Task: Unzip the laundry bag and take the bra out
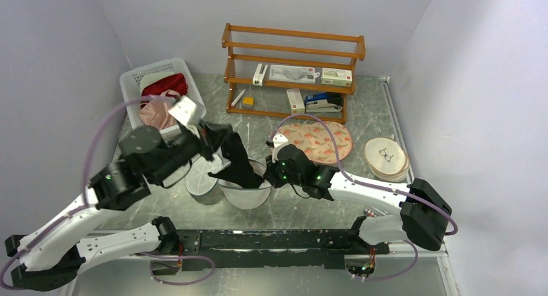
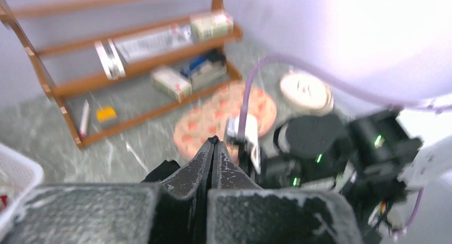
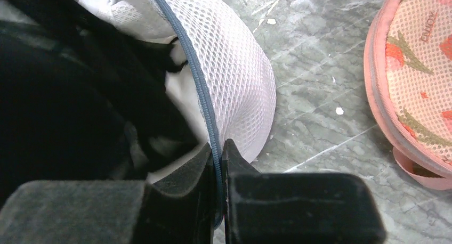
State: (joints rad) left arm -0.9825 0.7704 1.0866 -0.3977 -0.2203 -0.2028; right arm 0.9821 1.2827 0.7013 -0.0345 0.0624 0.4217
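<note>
Right pincer (image 3: pixel 219 148) nips laundry bag (image 3: pixel 240 79); left pincer (image 2: pixel 212 148), bra (image 1: pixel 239 163); marble table (image 3: pixel 320 95); lilac walls (image 1: pixel 258 11)

Open laundry bag (image 3: pixel 234 79), bra (image 1: pixel 236 165) half out

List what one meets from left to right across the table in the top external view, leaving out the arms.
White slatted basket → laundry bag → pink patterned round pouch → round tan case marked with glasses.
</note>
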